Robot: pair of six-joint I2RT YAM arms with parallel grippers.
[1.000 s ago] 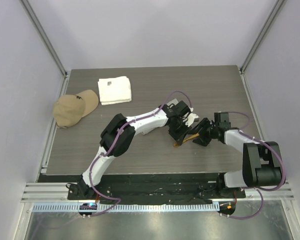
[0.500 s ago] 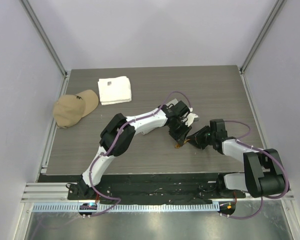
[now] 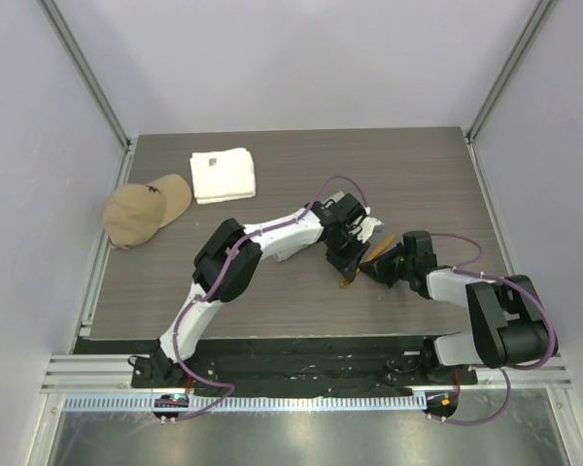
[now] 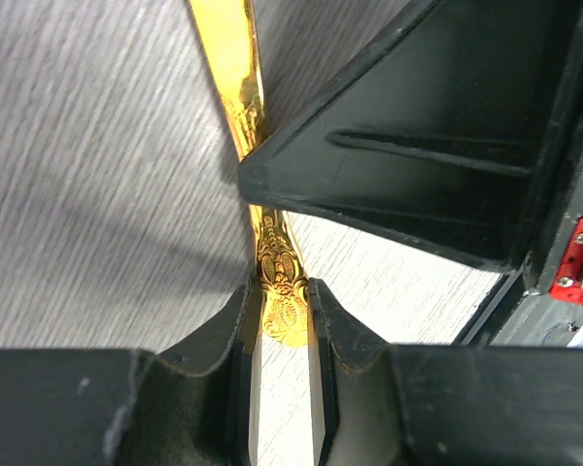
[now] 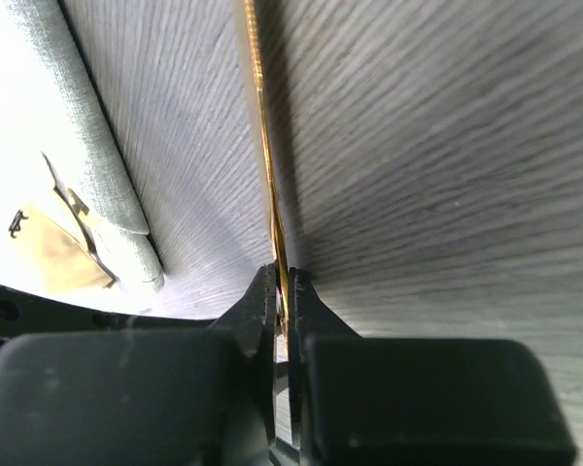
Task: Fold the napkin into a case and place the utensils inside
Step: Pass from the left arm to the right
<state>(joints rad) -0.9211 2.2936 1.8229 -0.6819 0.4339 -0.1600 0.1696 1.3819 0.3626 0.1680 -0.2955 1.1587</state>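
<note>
One of the utensils, a slim orange-yellow gold piece, lies low over the table between both grippers. My left gripper is shut on its ornate handle end. My right gripper is shut on the same piece edge-on, farther along it; its black finger crosses the left wrist view. From above, the two grippers meet at mid-table with a gold tip showing. The light-grey napkin lies rolled or folded at the left of the right wrist view, with a tan piece beside it. Other utensils are hidden.
A thick white square towel lies at the back left of the dark wood-grain table. A tan cap sits near the left edge. Metal frame posts and pale walls enclose the table.
My right gripper has moved left toward the left gripper and closed from open onto the gold utensil. The left gripper has kept its hold and barely moved.
</note>
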